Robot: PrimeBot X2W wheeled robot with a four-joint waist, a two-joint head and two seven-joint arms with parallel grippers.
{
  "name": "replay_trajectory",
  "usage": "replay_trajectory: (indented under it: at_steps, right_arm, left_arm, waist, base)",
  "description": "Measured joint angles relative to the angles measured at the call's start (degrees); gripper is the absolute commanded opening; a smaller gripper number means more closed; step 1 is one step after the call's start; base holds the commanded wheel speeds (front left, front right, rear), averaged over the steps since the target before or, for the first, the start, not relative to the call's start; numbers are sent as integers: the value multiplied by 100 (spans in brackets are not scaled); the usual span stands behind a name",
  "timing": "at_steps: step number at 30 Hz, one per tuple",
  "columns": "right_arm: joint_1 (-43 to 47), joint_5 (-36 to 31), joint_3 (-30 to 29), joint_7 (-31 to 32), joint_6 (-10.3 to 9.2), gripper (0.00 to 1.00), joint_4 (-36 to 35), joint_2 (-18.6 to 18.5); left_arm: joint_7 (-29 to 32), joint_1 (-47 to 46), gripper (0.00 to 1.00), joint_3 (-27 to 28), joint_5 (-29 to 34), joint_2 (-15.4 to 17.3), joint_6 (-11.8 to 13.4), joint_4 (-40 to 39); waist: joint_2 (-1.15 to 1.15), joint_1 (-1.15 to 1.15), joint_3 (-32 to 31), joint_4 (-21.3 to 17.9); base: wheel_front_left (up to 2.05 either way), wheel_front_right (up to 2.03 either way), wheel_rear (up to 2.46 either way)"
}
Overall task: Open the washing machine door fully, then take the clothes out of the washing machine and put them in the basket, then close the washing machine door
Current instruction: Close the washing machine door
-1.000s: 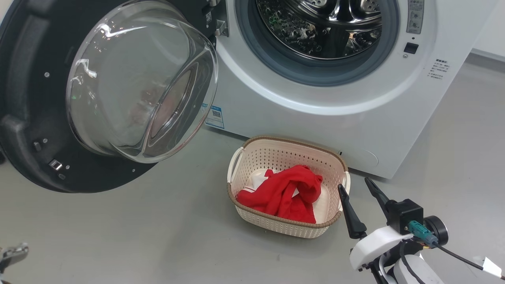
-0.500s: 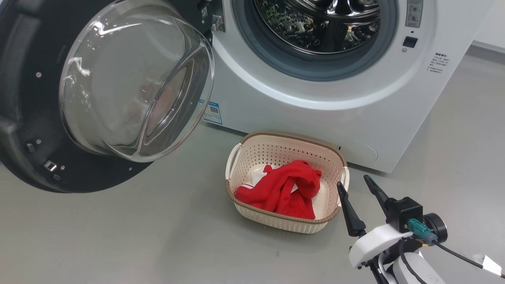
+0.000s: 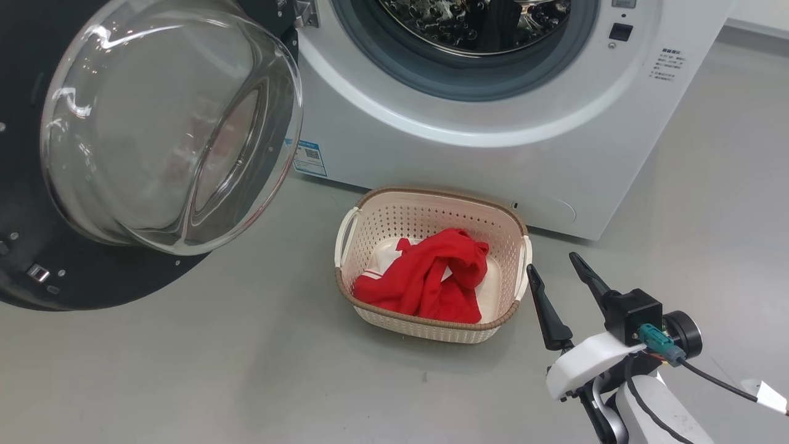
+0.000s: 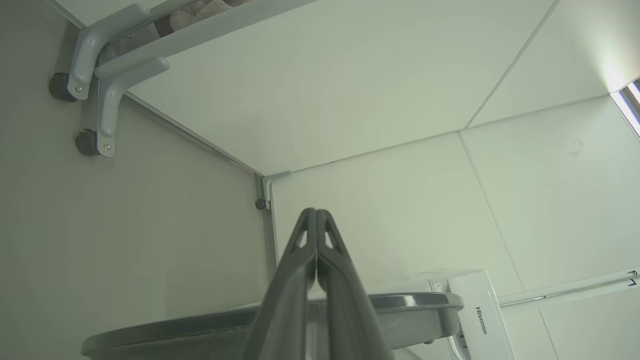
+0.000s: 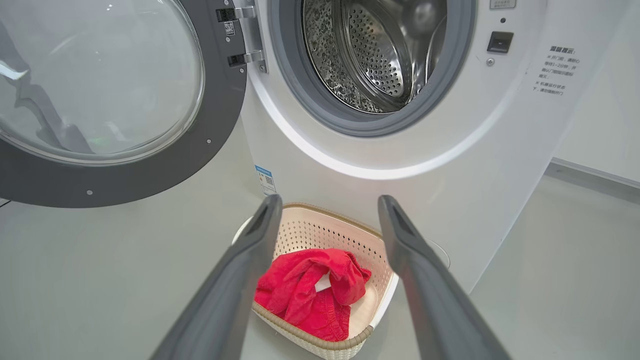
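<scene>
The red clothes [image 3: 425, 277] [image 5: 310, 292] lie crumpled inside the cream basket [image 3: 431, 206] [image 5: 320, 227] on the floor before the white washing machine [image 3: 493, 154] [image 5: 450, 165]. Its drum mouth stands bare. The washing machine door [image 3: 166, 123] [image 5: 100, 90] hangs swung wide to the left, glass bowl bulging out. My right gripper [image 3: 551, 262] [image 5: 327, 202] is open with nothing in it, just right of the basket, aimed over it. My left gripper [image 4: 316, 212] is shut on nothing and points up at the wall, above the door's rim [image 4: 400, 302].
Grey floor [image 3: 246, 370] spreads around the basket and to the right of the machine. A white panel on wheeled feet stands high in the left wrist view. A rail [image 4: 565, 290] runs along the wall beside the machine's top.
The head camera has shifted, so door, machine and basket all slide left and upward in the picture. The right gripper stays open beside the basket; the bit of left gripper at lower left has left the view.
</scene>
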Motion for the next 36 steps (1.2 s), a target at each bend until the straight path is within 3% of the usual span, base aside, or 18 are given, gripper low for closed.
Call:
replay_trajectory:
  at_steps: [9, 13, 20, 36]
  right_arm:
    - [-109, -13, -14, 0, 1, 100, -18, -78]
    - [-224, -14, -80, 0, 8, 100, -47, -156]
    - [-241, -16, -96, 0, 24, 100, -46, -163]
    - [-298, -45, -121, 0, 24, 100, -23, -183]
  left_arm:
    - [579, -151, 0, -346, -147, 299, 10, 499]
    - [859, -347, 0, -645, -147, 324, 10, 749]
    - [1007, -547, 0, -702, -147, 376, 18, 992]
    - [1860, -636, 0, -797, -608, 392, -584, 1239]
  waist:
    - [0, 0, 264, -228]
    - [0, 0, 435, -318]
    - [0, 0, 501, -330]
    - [0, 0, 447, -239]
  base:
    - [0, 0, 0]
    - [0, 0, 0]
    - [0, 0, 0]
    - [0, 0, 0]
